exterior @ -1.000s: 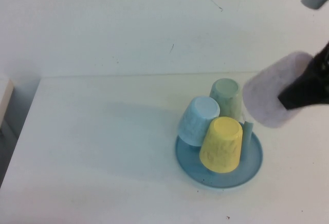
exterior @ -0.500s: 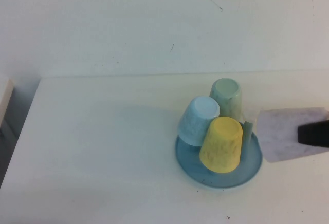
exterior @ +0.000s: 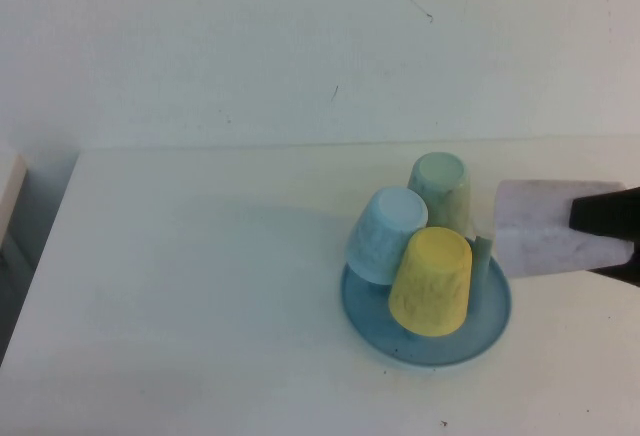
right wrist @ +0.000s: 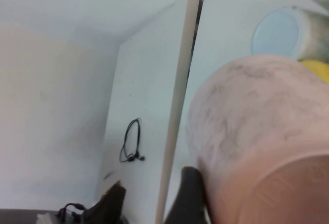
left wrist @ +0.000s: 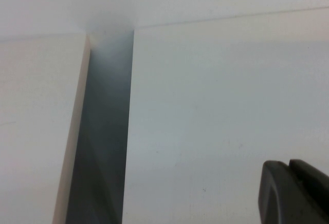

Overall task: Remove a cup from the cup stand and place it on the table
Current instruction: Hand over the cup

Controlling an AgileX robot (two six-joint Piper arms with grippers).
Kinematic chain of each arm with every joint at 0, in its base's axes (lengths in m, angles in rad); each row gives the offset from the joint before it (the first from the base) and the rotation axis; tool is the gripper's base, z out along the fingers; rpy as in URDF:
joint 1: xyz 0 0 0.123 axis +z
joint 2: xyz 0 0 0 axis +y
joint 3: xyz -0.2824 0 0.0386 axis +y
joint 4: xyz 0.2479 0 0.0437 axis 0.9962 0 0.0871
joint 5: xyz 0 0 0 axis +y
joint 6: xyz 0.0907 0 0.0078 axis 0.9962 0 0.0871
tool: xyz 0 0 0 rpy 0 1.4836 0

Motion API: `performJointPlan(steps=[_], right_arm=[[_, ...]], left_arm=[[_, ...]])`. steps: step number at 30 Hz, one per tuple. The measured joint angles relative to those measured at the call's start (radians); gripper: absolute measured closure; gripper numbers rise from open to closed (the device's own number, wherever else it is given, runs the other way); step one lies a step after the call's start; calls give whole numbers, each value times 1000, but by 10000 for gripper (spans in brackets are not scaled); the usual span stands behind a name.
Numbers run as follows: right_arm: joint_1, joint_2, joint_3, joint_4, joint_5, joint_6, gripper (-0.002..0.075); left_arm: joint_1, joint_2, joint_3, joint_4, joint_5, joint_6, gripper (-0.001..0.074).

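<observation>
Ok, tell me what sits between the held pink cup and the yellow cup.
In the high view, one bare grey-green peg of the cup stand stands between the cup, held by the right pincer, and the yellow cup.

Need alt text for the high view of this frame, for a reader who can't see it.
The right gripper enters from the right edge holding the pale pink cup on its side, beside the blue cup stand on the white table. A yellow cup, a light blue cup and a green cup sit upside down on the stand; the left gripper is out of view.

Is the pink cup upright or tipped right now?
Tipped: the pink cup lies sideways in the right gripper, mouth toward the cup stand.
</observation>
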Motion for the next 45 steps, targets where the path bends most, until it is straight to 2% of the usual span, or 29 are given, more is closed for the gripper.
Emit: performJointPlan(steps=[8,14,18,30,37,39,42,45], right_arm=[[148,0,4,13,-4,164,141],[220,0,4,186,-4,196,141],[224,0,4,233,-4,229,141],[224,0,4,239,-4,340,141],[224,2,4,239,-4,348,141],[224,2,4,239,-4,342,141],[224,2,4,239,-4,330,141],[224,2,4,239,-4,311,141]], left_arm=[[0,0,0,0,0,0,738],[0,0,0,0,0,2,738],[0,0,0,0,0,2,738],[0,0,0,0,0,4,738],[0,0,0,0,0,4,738],[0,0,0,-46,-5,-22,738],[0,0,4,-318,-34,-140,738],[0,0,4,-573,-93,-183,738]])
